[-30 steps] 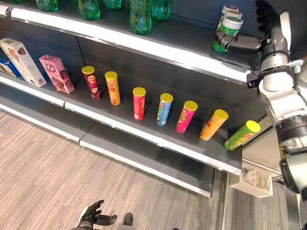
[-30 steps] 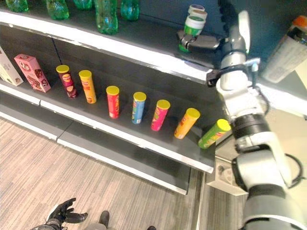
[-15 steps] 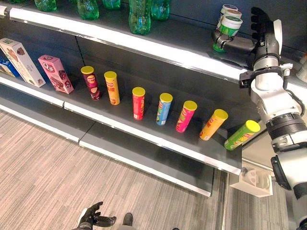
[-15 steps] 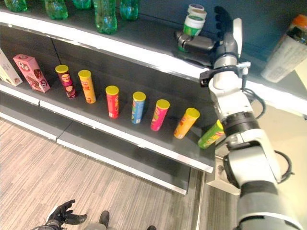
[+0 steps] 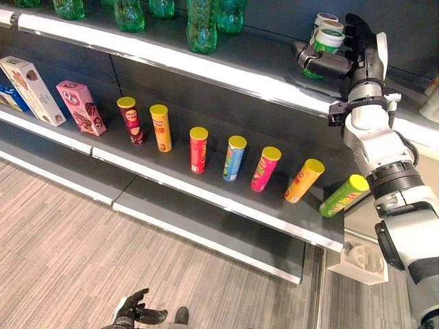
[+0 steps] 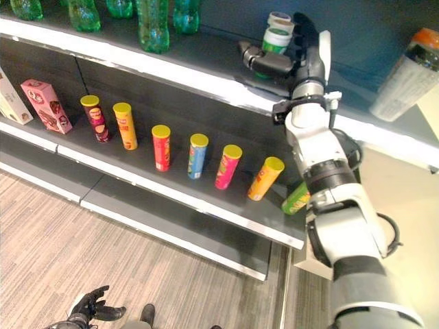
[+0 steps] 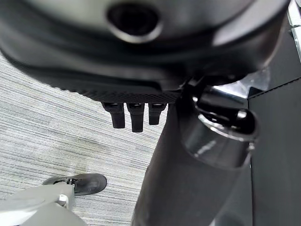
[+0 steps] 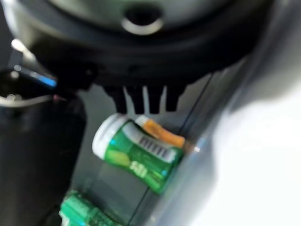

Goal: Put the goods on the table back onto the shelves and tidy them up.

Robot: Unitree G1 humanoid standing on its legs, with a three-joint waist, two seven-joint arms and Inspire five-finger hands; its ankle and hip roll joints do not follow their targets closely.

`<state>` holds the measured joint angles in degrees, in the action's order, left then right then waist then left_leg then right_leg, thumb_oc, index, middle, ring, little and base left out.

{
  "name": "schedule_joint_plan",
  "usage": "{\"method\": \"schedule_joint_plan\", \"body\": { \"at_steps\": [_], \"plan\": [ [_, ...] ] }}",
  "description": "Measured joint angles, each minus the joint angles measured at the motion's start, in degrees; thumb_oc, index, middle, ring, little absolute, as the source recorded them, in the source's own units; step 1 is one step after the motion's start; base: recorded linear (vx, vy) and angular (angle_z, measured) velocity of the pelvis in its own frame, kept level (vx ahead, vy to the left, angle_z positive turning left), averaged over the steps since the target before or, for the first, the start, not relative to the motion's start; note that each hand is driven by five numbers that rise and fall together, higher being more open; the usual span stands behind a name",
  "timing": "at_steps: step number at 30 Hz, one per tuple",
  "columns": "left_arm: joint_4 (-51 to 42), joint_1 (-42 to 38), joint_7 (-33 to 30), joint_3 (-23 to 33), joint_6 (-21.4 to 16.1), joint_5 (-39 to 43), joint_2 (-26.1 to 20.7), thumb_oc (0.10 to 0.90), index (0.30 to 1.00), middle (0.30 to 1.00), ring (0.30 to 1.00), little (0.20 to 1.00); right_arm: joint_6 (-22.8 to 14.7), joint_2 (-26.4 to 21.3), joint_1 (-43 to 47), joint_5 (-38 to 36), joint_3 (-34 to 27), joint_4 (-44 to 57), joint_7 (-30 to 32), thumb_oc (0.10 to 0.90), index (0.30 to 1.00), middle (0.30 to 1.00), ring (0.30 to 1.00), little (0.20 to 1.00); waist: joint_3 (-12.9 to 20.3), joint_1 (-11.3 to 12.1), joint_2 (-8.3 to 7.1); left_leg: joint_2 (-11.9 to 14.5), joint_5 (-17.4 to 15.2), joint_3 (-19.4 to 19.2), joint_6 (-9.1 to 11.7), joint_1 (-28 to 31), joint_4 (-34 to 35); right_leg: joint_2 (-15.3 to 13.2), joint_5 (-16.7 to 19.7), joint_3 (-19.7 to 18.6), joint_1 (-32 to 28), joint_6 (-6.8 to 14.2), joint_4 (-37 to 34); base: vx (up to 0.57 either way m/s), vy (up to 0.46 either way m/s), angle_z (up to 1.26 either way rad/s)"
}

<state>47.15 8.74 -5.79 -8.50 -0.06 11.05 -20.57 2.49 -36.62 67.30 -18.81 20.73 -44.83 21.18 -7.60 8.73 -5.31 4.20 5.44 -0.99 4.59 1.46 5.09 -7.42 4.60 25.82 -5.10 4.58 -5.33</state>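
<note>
Reaching up to the top shelf (image 5: pixel 226 65), the right hand (image 6: pixel 302 51) has its fingers (image 5: pixel 358 34) standing up straight to the right of a green can with a white lid (image 5: pixel 322 48), and its thumb (image 6: pixel 264 62) lies across the front of the can. So the can sits in the gap between thumb and fingers. I cannot tell if the thumb presses the can or only guards it. The right wrist view shows the green can (image 8: pixel 136 153) just past the fingers, with no finger curled round it. I think the hand is shaped like this so the can cannot tip while it is set in place.

A second can with a white lid (image 5: pixel 328 17) stands right behind the green one, at about 12 o'clock from it. Green bottles (image 5: pixel 202 24) stand on the same shelf, far off at 9 o'clock.

One shelf down, at about 7 o'clock from the hand, a row of tall tubes with yellow lids (image 5: pixel 233 156) stands in a neat line. The green tube (image 5: pixel 345 195) at the end stands upright like the others. Boxes (image 5: pixel 79 105) sit at the far 9 o'clock end of that shelf.

The left hand (image 5: pixel 134 314) hangs low over the floor (image 5: pixel 62 247) at 6 o'clock, fingers loose and holding nothing.
</note>
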Motion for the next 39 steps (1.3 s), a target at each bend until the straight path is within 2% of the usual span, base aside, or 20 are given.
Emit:
{"method": "schedule_joint_plan", "body": {
  "at_steps": [12, 16, 39],
  "plan": [
    [0.2, -0.2, -0.9, -0.4, 0.0, 0.0, 0.0, 0.800, 0.900, 0.900, 0.900, 0.900, 0.0, 1.7, 1.0, 0.1, 0.0, -1.2, 0.5, 0.800, 0.900, 0.900, 0.900, 0.900, 0.4, 0.0, 0.66, -0.1, 0.0, 0.0, 0.0, -0.1, 0.0, -0.1, 0.0, 0.0, 0.1, 0.0, 0.0, 0.00, 0.003, 0.00],
    [0.3, -0.2, -1.2, -0.4, 0.0, 0.0, 0.0, 0.800, 0.900, 0.900, 0.900, 0.900, 0.0, 3.4, 3.1, 0.1, 0.1, -4.3, 0.5, 0.800, 0.900, 0.900, 0.900, 0.900, 1.0, 0.1, 1.39, -0.1, 0.0, 0.1, 0.0, -0.2, 0.0, -0.1, 0.0, 0.1, 0.1, 0.0, 0.0, 0.00, 0.000, 0.00],
    [2.0, -0.4, -1.7, -0.5, 0.0, 0.2, 0.2, 0.800, 0.900, 0.900, 0.900, 0.900, 0.1, 3.9, 3.6, 2.4, 0.2, -4.5, 0.6, 0.800, 0.900, 0.900, 0.900, 0.900, 1.0, 0.2, 1.38, -0.1, 0.0, 0.6, 0.0, -0.7, 0.0, -0.1, 0.0, 0.6, 0.4, 0.0, 0.0, 0.00, 0.000, 0.00]
  ]
}}
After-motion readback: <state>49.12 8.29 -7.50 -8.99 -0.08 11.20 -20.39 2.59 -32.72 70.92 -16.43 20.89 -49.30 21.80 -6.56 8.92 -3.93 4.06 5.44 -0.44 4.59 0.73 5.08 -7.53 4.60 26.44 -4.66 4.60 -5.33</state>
